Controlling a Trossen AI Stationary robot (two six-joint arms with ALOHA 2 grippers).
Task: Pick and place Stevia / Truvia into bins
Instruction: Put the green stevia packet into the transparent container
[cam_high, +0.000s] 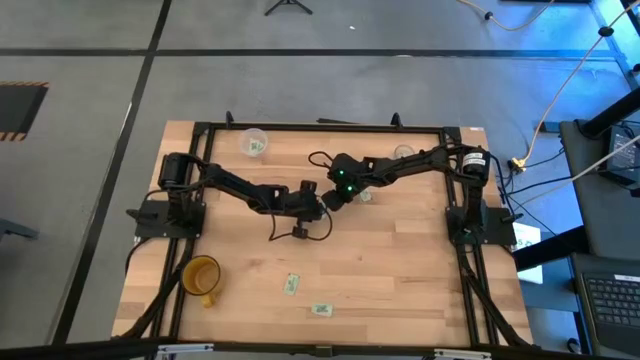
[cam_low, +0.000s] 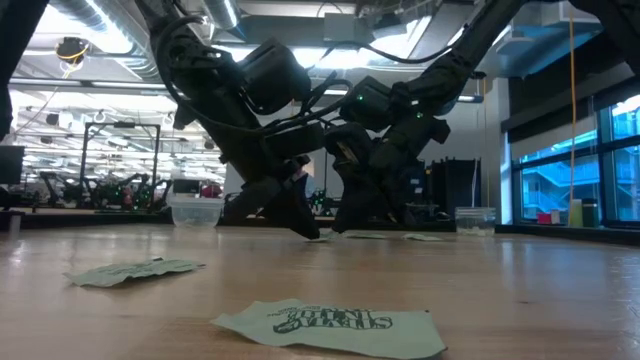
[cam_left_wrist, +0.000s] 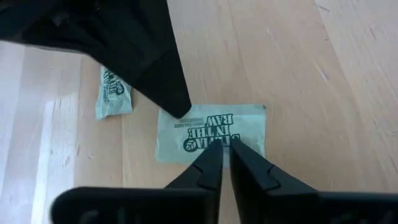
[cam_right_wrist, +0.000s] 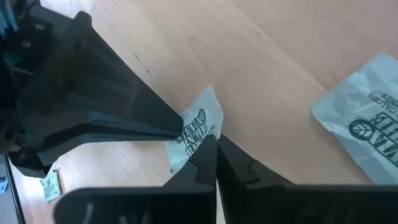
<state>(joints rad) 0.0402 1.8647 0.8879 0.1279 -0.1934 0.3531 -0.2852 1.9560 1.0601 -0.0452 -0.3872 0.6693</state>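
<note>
Two dark arms meet near the middle of the wooden bench (cam_high: 400, 270), leaving the whole near half open. At its far edge stand the cloudy cup (cam_high: 253, 143) toward the left and the clear cup (cam_high: 403, 153) toward the right. A yellow mug (cam_high: 201, 276) sits near the front left corner. The left gripper (cam_left_wrist: 221, 157) and right gripper (cam_right_wrist: 215, 149) both have jaws pressed together, tips down on one sachet (cam_left_wrist: 211, 132) lying flat at mid-bench. A second sachet (cam_right_wrist: 367, 127) lies just beside it, and two more, (cam_high: 292, 284) and (cam_high: 321, 309), lie well apart near the front edge.
</note>
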